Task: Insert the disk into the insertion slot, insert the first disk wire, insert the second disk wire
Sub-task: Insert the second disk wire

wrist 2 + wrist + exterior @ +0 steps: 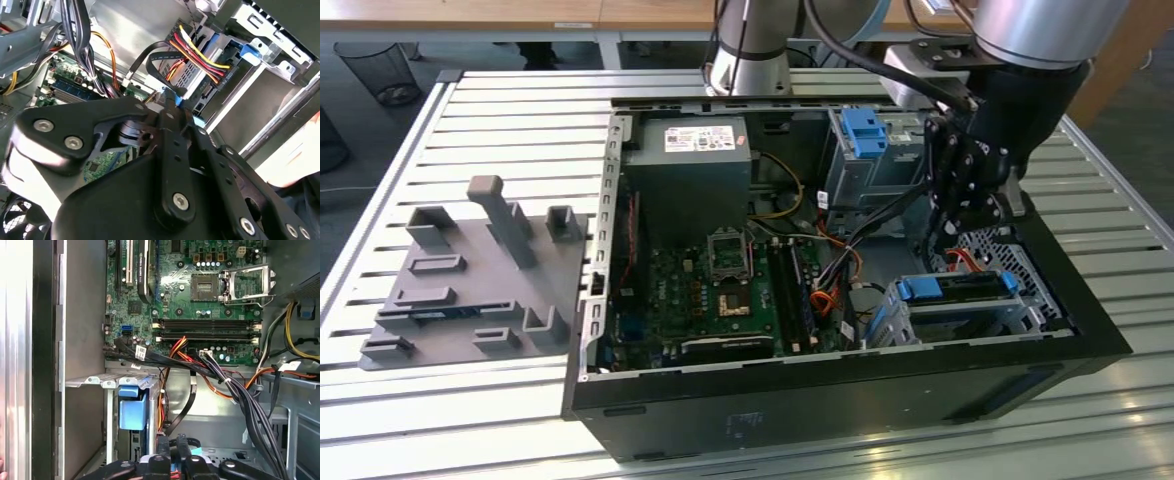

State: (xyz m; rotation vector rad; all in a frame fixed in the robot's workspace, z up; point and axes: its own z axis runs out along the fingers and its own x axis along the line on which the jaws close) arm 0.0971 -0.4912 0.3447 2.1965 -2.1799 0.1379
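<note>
The disk (958,288), silver in a bright blue caddy, lies seated in the insertion slot (994,320), the low grey cage at the case's front corner on the exterior view's right. My gripper (950,238) hangs just above and behind it. In both wrist views the blue caddy (132,409) (248,51) sits inside the cage (107,381). A red, yellow and black wire bundle (200,54) ends in a black connector at the disk's rear. My gripper (175,102) (172,454) is closing on the blue-tipped end of a flat black disk wire (150,54) (186,405).
The open computer case holds the motherboard (720,290), a grey power supply (687,160) and a taller cage with a blue latch (865,130). Loose black cables (240,390) cross beside the gripper. A grey fixture plate (474,280) lies on the slatted table at the exterior view's left.
</note>
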